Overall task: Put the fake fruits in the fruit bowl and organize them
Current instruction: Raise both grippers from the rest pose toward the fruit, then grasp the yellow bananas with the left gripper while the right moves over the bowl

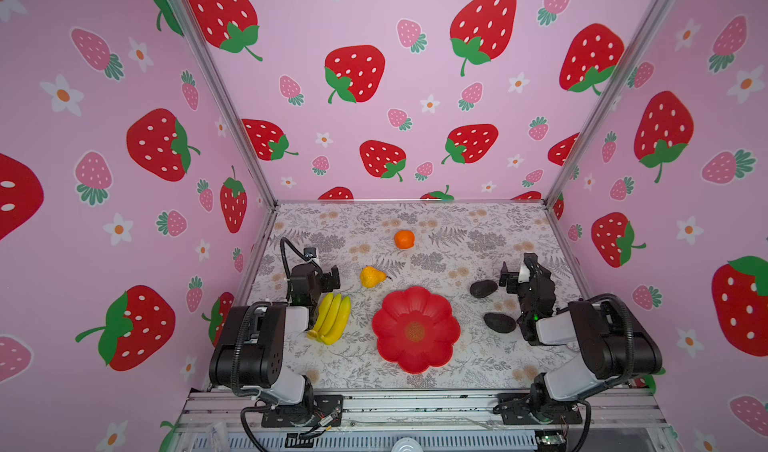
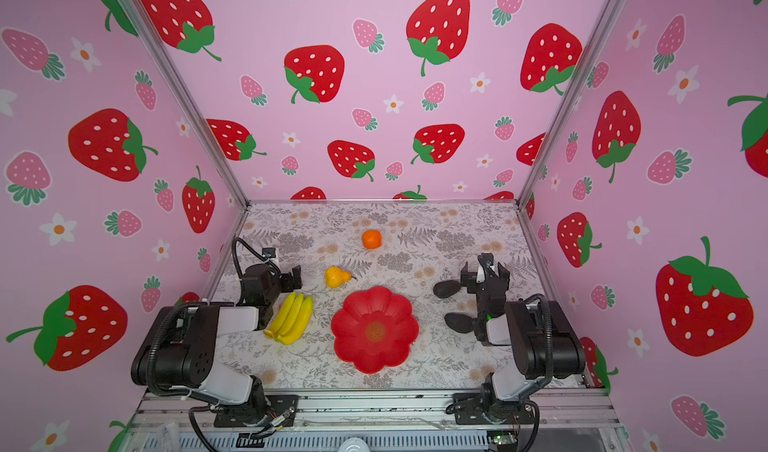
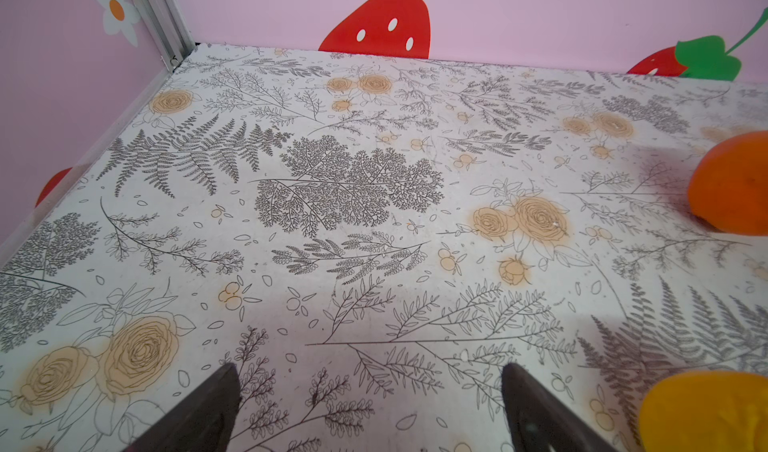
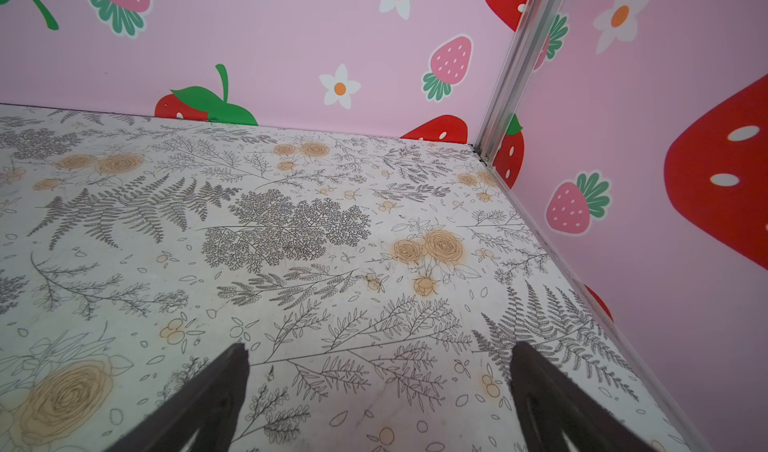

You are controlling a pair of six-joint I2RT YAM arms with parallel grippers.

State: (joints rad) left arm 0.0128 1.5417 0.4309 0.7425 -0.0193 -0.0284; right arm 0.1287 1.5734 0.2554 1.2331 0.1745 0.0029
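We see the left gripper (image 1: 329, 278) and right gripper (image 1: 514, 278) spread, empty; the banana bunch (image 1: 331, 319) lies just nearward of the left, its length seemingly near-to-far.

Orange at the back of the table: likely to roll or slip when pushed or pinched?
The orange looks near-round and stands free on the flat table, so a push would probably roll it. Its smooth, curved skin may slip out of an off-centre pinch.
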